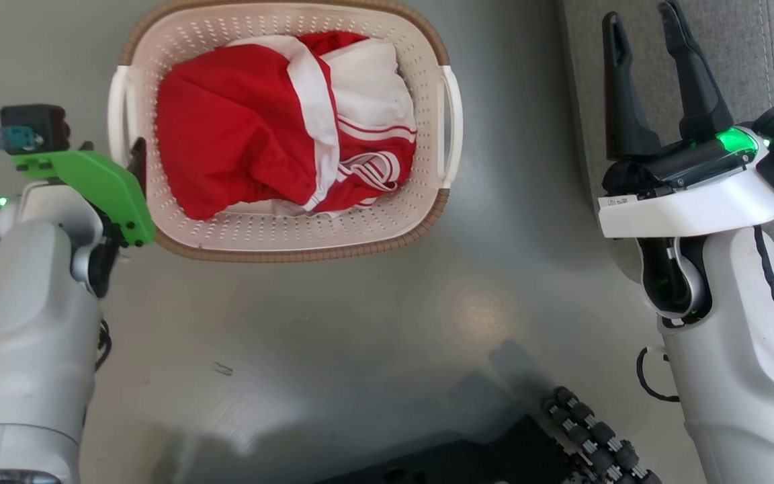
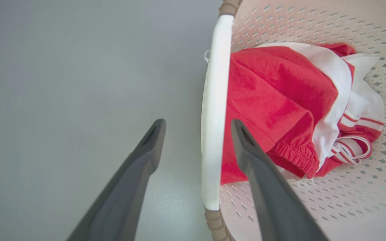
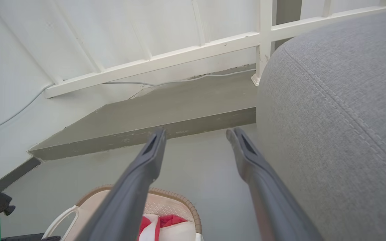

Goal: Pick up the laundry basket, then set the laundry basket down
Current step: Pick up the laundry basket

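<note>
Left end effector (image 2: 197, 123) released astride laundry basket (image 1: 293, 236) handle (image 2: 214, 100); right (image 1: 641, 13) released, its label (image 1: 619, 201) unreadable.

The left hand's (image 2: 197, 123) spread fingers (image 2: 136, 180) straddle the laundry basket's (image 2: 313, 20) white handle (image 2: 214, 100).

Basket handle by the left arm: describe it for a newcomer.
On the grey floor, left of the sofa, sits the laundry basket of red clothes. Its white loop handle on the robot's left is the one the fingers of the left gripper straddle; the opposite handle stands free.

Left hand (image 2: 197, 123), right hand (image 3: 195, 131), both splayed
</note>
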{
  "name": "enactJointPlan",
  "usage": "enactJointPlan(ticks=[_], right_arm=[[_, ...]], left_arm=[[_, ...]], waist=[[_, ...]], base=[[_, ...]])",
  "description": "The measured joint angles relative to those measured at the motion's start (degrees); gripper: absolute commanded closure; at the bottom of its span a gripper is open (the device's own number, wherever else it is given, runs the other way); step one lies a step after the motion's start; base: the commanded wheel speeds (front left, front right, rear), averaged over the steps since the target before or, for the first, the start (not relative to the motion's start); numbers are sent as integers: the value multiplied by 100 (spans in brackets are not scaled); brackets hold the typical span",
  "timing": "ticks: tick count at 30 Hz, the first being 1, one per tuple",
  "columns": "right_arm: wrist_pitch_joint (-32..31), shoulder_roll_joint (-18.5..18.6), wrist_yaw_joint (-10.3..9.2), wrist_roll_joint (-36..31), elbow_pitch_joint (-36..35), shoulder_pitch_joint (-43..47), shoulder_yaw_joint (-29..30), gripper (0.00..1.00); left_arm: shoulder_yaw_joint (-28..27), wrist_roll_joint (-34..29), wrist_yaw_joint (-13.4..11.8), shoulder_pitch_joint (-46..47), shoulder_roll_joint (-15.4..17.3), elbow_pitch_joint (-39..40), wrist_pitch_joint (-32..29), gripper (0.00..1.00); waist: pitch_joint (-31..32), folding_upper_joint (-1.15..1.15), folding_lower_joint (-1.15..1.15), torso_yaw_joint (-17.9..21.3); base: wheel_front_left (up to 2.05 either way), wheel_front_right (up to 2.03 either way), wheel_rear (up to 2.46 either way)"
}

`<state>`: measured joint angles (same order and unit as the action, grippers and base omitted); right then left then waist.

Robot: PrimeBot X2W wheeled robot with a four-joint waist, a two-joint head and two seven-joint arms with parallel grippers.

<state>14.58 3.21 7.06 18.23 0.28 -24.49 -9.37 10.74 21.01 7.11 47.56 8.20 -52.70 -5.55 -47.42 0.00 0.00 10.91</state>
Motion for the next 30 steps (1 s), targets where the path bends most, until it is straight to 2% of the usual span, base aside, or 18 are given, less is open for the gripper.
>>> enactJointPlan(ticks=[14,20,23,24,25,28,30], right_arm=[[0,-9,0,312,-27,-141,-53,0],[0,-16,0,352,-24,-208,-20,0],[0,-19,0,354,-22,-210,-20,0],[0,-19,0,354,-22,-213,-20,0],[0,-20,0,354,-21,-215,-20,0],[0,-22,1,354,-12,-230,-20,0],[0,-22,1,354,-3,-246,-19,0]], left_arm=[[33,40,1,659,225,-435,-356,0],[63,22,1,724,265,-604,-311,0],[69,22,1,789,264,-644,-297,16],[73,22,1,808,264,-666,-296,16],[71,22,1,828,258,-693,-288,26],[68,23,1,863,240,-775,-199,26],[67,24,1,884,225,-800,-172,48]], waist=[[-485,0,0,321],[-603,0,0,423],[-614,0,0,432],[-613,0,0,432],[-612,0,0,430],[-601,0,0,418],[-589,0,0,406]], base=[[0,0,0],[0,0,0],[0,0,0],[0,0,0],[0,0,0],[0,0,0],[0,0,0]])
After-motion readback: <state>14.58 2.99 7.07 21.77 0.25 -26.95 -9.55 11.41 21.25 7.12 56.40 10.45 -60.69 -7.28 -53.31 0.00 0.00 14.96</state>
